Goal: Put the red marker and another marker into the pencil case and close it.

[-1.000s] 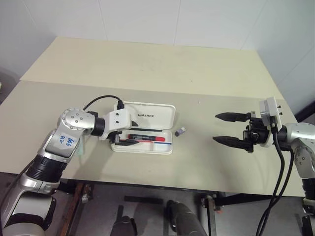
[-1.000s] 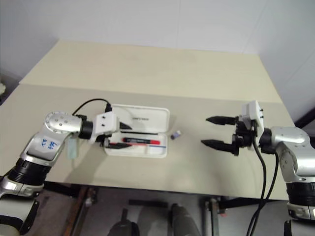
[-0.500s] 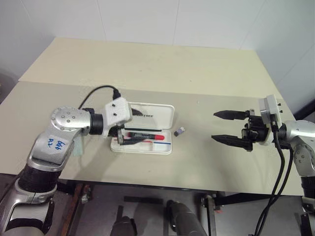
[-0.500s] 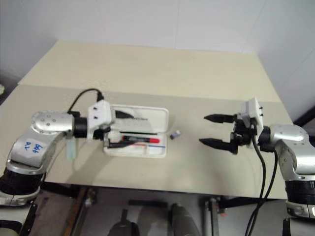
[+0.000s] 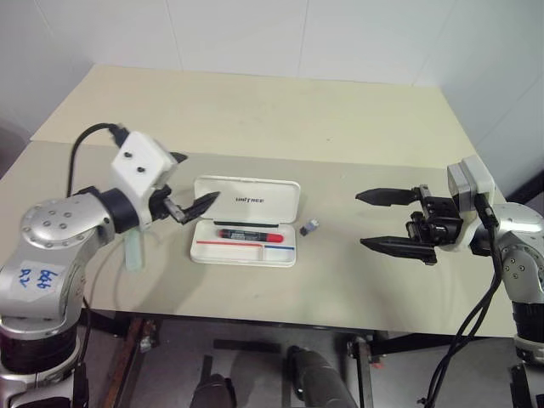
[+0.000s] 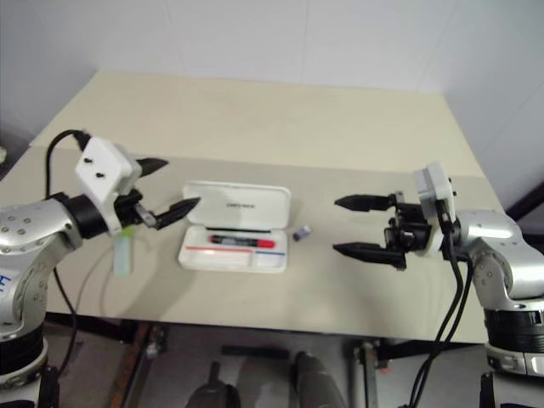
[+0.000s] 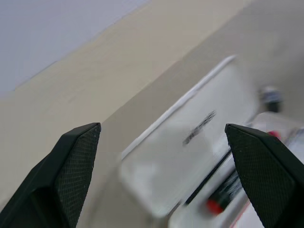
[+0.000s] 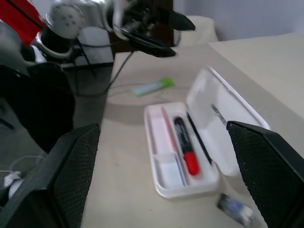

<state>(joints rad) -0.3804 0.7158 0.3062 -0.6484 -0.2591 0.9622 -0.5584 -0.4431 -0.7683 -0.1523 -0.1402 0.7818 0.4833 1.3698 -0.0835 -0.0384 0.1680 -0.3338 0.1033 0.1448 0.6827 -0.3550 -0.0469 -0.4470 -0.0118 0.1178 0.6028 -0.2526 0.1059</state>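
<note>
A: Where is the red marker [image 5: 248, 233]?
B: Lying in the tray of the open pencil case [image 5: 245, 197], parallel to its long side, red cap toward the right.
A: And the green highlighter [image 5: 133, 252]?
B: On the table [image 5: 280, 110], left of the case, near the front edge.
A: The grippers?
B: The left gripper [image 5: 189, 182] hangs above the case's left end, 2 fingers spread, empty. The right gripper [image 5: 376, 221] is well right of the case, fingers wide apart, empty. A small dark piece [image 5: 311, 227] lies just right of the case.

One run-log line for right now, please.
red marker: in open pencil case | green marker: on table | left gripper: open, empty | right gripper: open, empty
</note>
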